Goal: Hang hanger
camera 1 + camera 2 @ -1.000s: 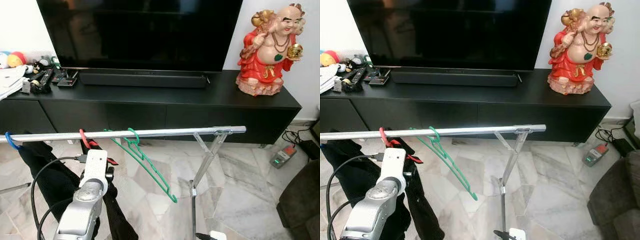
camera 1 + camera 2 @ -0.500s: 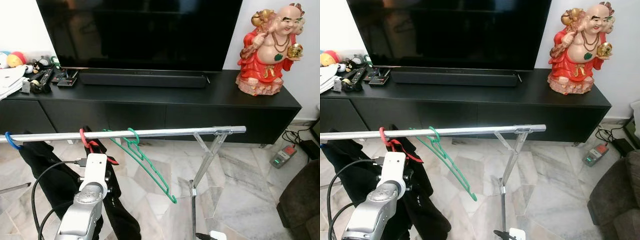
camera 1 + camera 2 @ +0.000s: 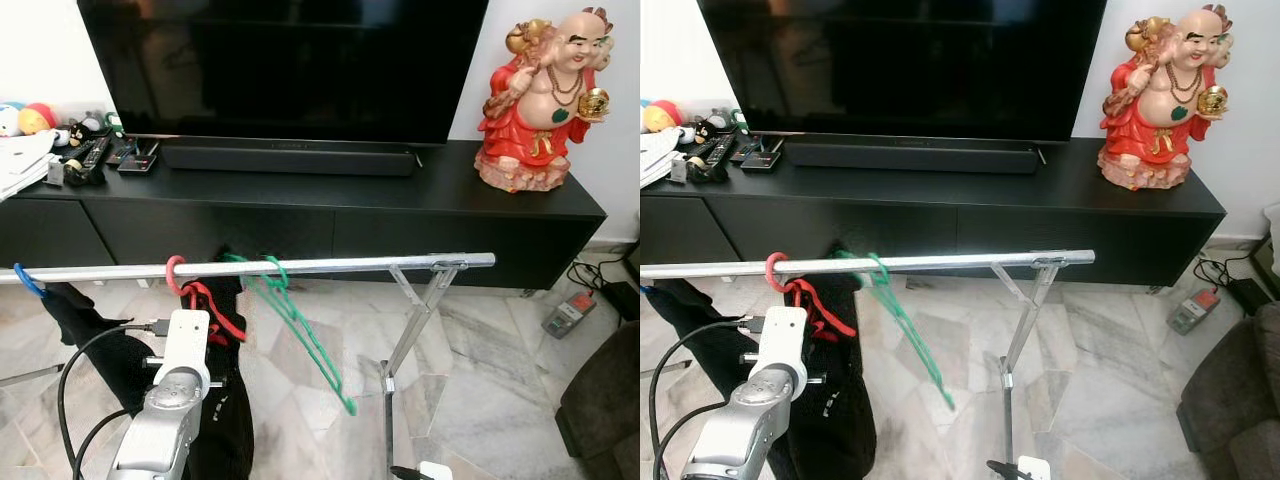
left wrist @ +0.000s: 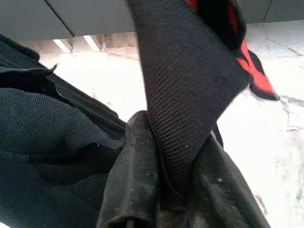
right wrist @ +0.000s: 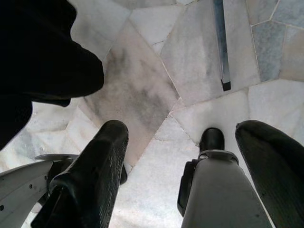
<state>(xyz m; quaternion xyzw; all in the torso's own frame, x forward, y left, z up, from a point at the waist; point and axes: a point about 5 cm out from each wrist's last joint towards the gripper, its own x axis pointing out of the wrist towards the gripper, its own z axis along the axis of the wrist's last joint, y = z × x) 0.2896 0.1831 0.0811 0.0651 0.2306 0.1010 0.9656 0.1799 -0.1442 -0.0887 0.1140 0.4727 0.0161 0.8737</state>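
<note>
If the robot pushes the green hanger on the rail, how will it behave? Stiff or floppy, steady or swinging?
The green hanger is thin, bare plastic, so probably light and fairly stiff. It hangs from the rail by its hook alone and looks blurred, so a push would likely make it swing or slide along the smooth metal.

Hangers (image 3: 190,290) on rail (image 3: 330,264), TV cabinet (image 3: 400,215) behind

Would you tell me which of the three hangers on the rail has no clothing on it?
The green hanger, nearest the rack's support leg. The red hanger and blue hanger each carry a black garment.
</note>
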